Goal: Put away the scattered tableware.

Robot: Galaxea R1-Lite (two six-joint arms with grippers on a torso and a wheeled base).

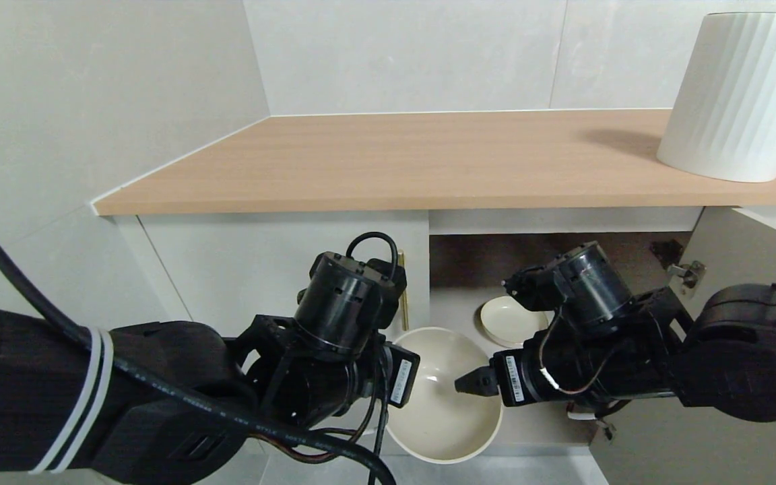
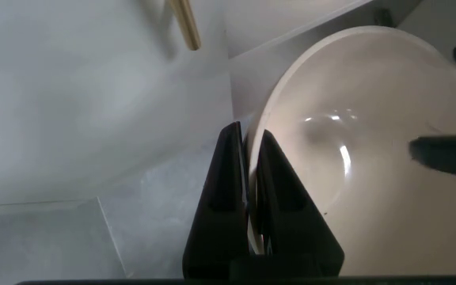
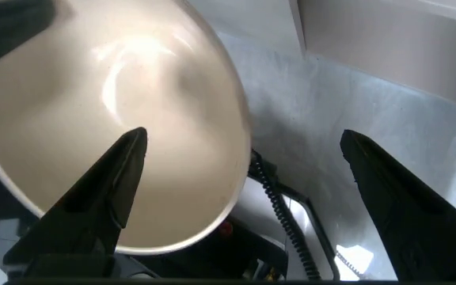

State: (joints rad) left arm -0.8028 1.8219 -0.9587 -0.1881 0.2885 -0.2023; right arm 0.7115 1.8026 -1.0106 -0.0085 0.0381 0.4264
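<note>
Two pieces of tableware are in view: one big bowl (image 1: 443, 404) and one small dish (image 1: 509, 320), both cream-coloured. One white ribbed bin (image 1: 741, 94) stands on the wooden counter (image 1: 395, 162), at about 2 o'clock in the head view. One gold handle (image 1: 401, 296) is on the closed door.

Each claw carries one white sticker with a barcode; its print is too small to read.

The left arm comes in from 8 o'clock; the left claw (image 2: 248, 158) is closed tight on the rim of the big bowl, at the bowl's 9 o'clock side, with one finger inside and one outside. The big bowl is held tilted in the air, just before the open cupboard (image 1: 563, 256) under the counter.

The right arm comes in from 3 o'clock; the right claw (image 3: 244, 142) is spread wide and grips nothing; one finger is over the inside of the bowl, the other beyond its rim; I cannot tell if it touches.

The small dish lies inside the cupboard, at 1 o'clock from the big bowl.
</note>
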